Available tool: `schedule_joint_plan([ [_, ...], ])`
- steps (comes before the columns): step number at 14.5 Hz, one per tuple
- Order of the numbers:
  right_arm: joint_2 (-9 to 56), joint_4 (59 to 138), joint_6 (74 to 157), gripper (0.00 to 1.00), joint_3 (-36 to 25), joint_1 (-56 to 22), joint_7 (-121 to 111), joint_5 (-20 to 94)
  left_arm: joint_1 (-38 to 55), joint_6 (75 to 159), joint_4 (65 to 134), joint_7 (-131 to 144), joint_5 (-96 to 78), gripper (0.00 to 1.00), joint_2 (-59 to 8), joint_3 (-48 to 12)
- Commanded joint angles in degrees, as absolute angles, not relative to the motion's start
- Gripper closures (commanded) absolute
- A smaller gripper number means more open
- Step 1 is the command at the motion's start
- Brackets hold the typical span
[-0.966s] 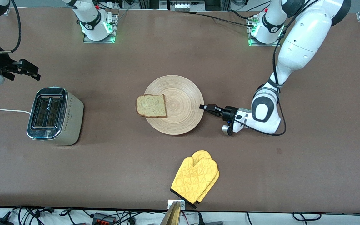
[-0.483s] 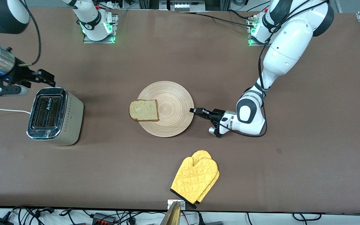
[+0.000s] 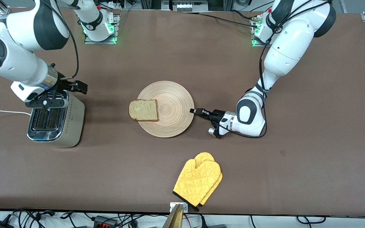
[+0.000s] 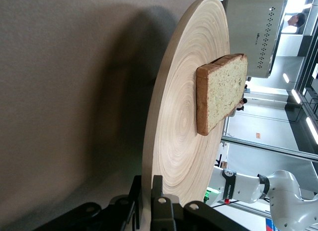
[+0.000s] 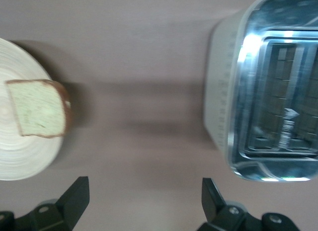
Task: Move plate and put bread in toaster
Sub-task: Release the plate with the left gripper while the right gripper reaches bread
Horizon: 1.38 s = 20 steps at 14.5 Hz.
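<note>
The brown table point(image 3: 182, 177) fills nearly the whole front view. On it, a little left of the frame's centre, lies the large round light-wood plate point(image 3: 169, 110) with ring grain. At mid-left of the frame stands the boxy toaster point(image 3: 65, 126) with its shiny chrome top, two slots, beige sides and a row of dots; its white cord point(image 3: 2, 111) runs off the frame's left edge. In the lower middle of the frame lies a yellow quilted oven mitt point(image 3: 198, 180), well apart from the plate and nearer the front camera.

The square slice of light brown bread point(image 3: 143, 110) with a darker crust rests flat on the plate's rim at the side toward the toaster, one edge overhanging the wood.

My left gripper point(image 3: 196, 111) lies low at the table, just right of centre in the frame, its fingers pinched together on the plate's rim at the side away from the toaster. In my left wrist view the rim of the plate point(image 4: 174, 141) runs down into the jaws at the bottom of the frame, with the bread point(image 4: 221, 92) farther along.

My right gripper point(image 3: 76, 86) hangs over the toaster's end that is farther from the front camera, in the frame's left part. Its fingers point(image 5: 74, 198) stand wide apart with nothing between them; the toaster point(image 5: 268, 92) and bread point(image 5: 39, 108) show below in my right wrist view.
</note>
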<state>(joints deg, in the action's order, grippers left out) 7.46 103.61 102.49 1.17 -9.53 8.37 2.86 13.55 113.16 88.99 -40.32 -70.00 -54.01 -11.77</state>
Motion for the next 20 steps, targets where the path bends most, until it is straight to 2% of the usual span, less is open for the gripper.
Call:
schedule_joint_plan([
  [1, 10.1, 103.45, 105.46, 0.0, 0.97, -11.33, 9.67, 5.45, 15.03, 112.32, 87.72, -40.78, -71.1, 0.85, -54.14, -10.81],
  [5, 13.17, 103.53, 108.63, 0.0, 0.97, -14.15, 9.84, 5.62, 14.42, 112.15, 87.01, -40.52, -67.41, 0.7, -53.88, -10.11],
  [8, 16.69, 103.71, 111.0, 0.0, 0.97, -16.51, 9.84, 5.63, 10.39, 111.36, 85.79, -40.34, -63.3, 0.54, -52.91, -7.91],
  [11, 19.77, 103.62, 112.32, 0.0, 0.97, -16.87, 9.76, 9.46, 4.85, 106.11, 83.86, -39.9, -57.23, 0.49, -50.89, -7.74],
  [14, 22.4, 103.62, 113.63, 0.0, 0.97, -16.96, 9.23, 14.93, -1.65, 97.5, 78.51, -36.92, -48.81, 0.45, -50.36, -7.82],
  [20, 28.65, 103.27, 116.72, 0.0, 0.97, -19.16, 8.96, 15.29, -12.03, 79.83, 68.05, -35.25, -37.12, 0.44, -50.19, -7.73],
])
